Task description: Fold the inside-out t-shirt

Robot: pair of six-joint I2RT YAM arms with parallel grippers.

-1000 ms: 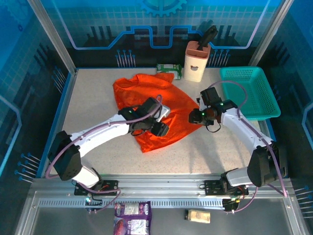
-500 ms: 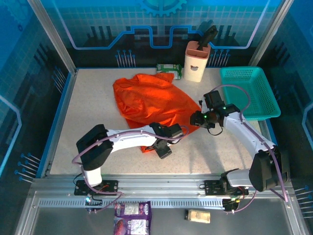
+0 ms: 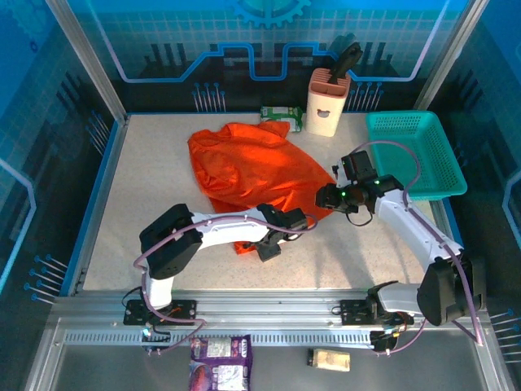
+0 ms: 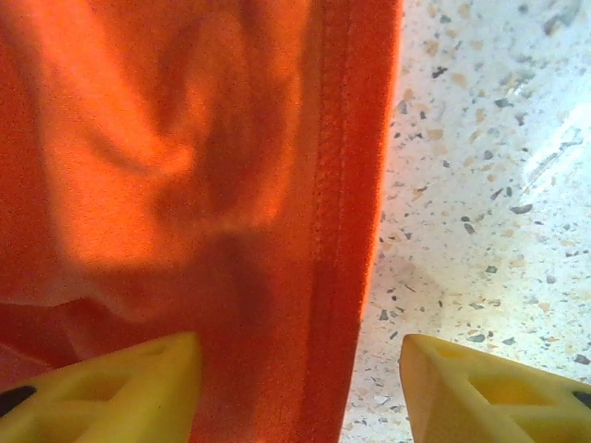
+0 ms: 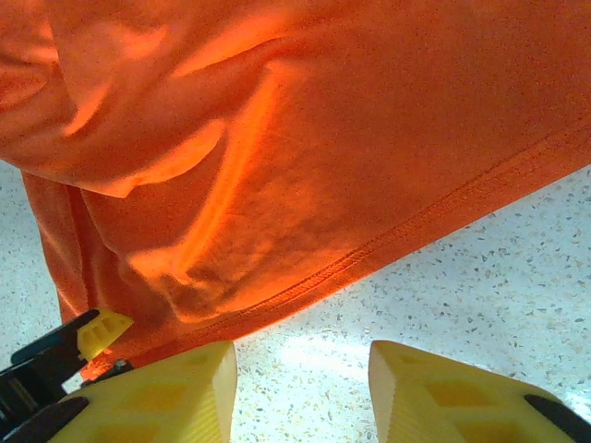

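In the last second the left gripper [image 3: 271, 244] has swung off the middle of the t-shirt [image 3: 244, 167] to its near hem at 6 o'clock, jaws wide astride the stitched edge but not pinching. The right gripper [image 3: 327, 198] has barely moved at the 3 o'clock corner, jaws parted over bare table [image 3: 146, 204] — both seem set to seize that hem. The shirt lies crumpled mid-table; the teal basket [image 3: 411, 159] at 2 o'clock shows nothing inside, and the beige holder [image 3: 327, 102] at 12 o'clock carries a dark-handled tool [image 3: 348, 55].

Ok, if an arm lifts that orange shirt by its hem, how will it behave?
Probably floppy: the shirt lies in soft wrinkles, so it should drape and sag. Likely light, since the cloth looks thin.
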